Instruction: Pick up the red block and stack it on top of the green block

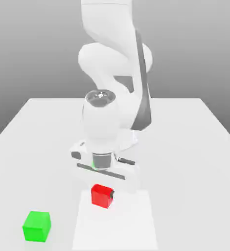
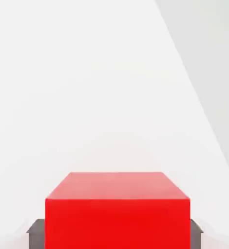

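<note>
The red block (image 1: 101,195) is near the table's front, directly beneath my hand. My gripper (image 1: 103,196) reaches down over it, and a dark fingertip shows at the block's side towards the exterior view's right. In the hand view the red block (image 2: 117,209) sits between two grey fingers (image 2: 36,234), one pressed against each side, so the gripper is shut on it. The block is low, at the table's surface. The green block (image 1: 36,226) stands alone at the front, to the exterior view's left of the red block, about two block widths away.
The white table (image 1: 185,147) spreads wide on both sides. My arm's base and bulky white links (image 1: 112,122) rise behind the blocks. A brighter patch (image 1: 131,220) lies on the table at the front by the red block.
</note>
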`<state>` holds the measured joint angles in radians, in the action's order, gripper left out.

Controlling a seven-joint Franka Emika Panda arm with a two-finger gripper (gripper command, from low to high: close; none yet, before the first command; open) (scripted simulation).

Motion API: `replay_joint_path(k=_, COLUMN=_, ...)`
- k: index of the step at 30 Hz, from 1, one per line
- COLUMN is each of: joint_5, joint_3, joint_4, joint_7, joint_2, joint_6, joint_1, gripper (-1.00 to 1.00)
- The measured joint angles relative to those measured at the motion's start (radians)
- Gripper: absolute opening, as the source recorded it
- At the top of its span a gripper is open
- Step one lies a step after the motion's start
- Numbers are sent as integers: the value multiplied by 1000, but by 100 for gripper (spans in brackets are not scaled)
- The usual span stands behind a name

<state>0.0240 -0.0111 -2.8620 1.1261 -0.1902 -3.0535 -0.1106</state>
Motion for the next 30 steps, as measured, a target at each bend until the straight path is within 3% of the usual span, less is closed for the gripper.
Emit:
replay_joint_path(k=3, joint_5=-1, joint_3=-4, joint_4=-4, joint_7=-1, joint_2=25, joint_6=22, joint_1=-5, gripper=-100)
replay_joint_path(k=10, joint_5=-24, joint_3=2, joint_4=-21, joint_7=-5, joint_2=244, joint_6=224, joint_1=-7, gripper=-100)
replay_joint_path(k=21, joint_5=-44, joint_3=104, joint_4=353, joint_7=287, joint_2=88, joint_6=443, joint_1=-180, gripper=-100)
replay_joint_path(k=26, joint_5=-82, joint_3=106, joint_4=408, joint_7=301, joint_2=-68, joint_6=343, joint_1=-198, gripper=-100)
replay_joint_path(k=27, joint_5=-88, joint_3=102, joint_4=410, joint_7=296, joint_2=-93, joint_6=319, joint_1=-201, gripper=100)
replay_joint_path(k=30, joint_5=-88, joint_3=102, joint_4=410, joint_7=296, joint_2=-93, joint_6=319, joint_1=-201, gripper=100)
